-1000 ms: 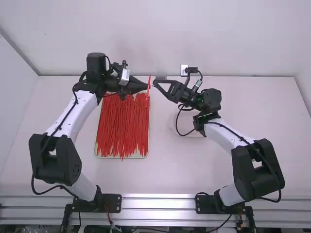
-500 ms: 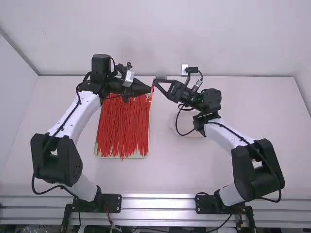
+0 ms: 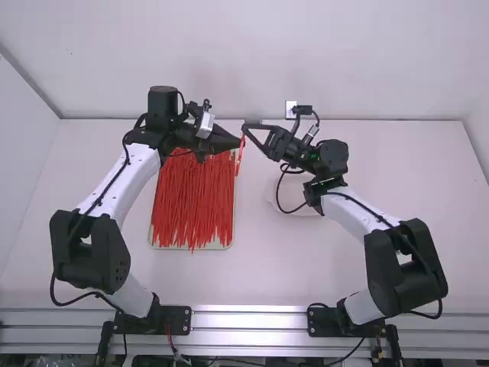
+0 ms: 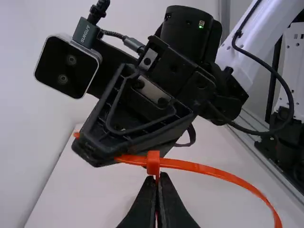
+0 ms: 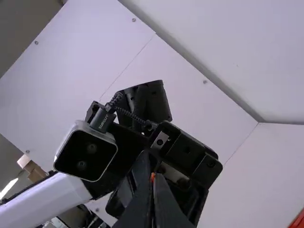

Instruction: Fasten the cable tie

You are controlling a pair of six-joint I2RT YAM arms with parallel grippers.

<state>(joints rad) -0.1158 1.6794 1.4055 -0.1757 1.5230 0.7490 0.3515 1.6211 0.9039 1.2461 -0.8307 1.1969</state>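
— Looking down from above, where is the cable tie [image 3: 240, 150] seen?
— It is held in the air over the table [image 3: 428, 168], at roughly twelve o'clock from the table's middle. It is just beside the far corner of the tray [image 3: 191, 248] and is gripped from both sides.
— How is the left gripper [image 4: 156, 184] set?
— Its fingers are pressed together, and a sliver of the orange-red strap is pinched between them right under the tie's square head [image 4: 153, 162]. In the high view this gripper is placed at nine o'clock of the tie.
— And the right gripper [image 3: 244, 128]?
— It is placed at three o'clock of the tie, tip to tip with the left one. Its fingers are closed as well. In its own wrist view a small red piece is caught at their tips, and in the left wrist view one end of the strap is seen clamped there.
— What shape is taken by the tie?
— From the head the strap is bent away in a curve. Whether a loop is closed cannot be told.
— What else is laid on the table?
— A thick spread of red loose ties [image 3: 191, 191] is kept on the tray, at nine o'clock from the table's middle.
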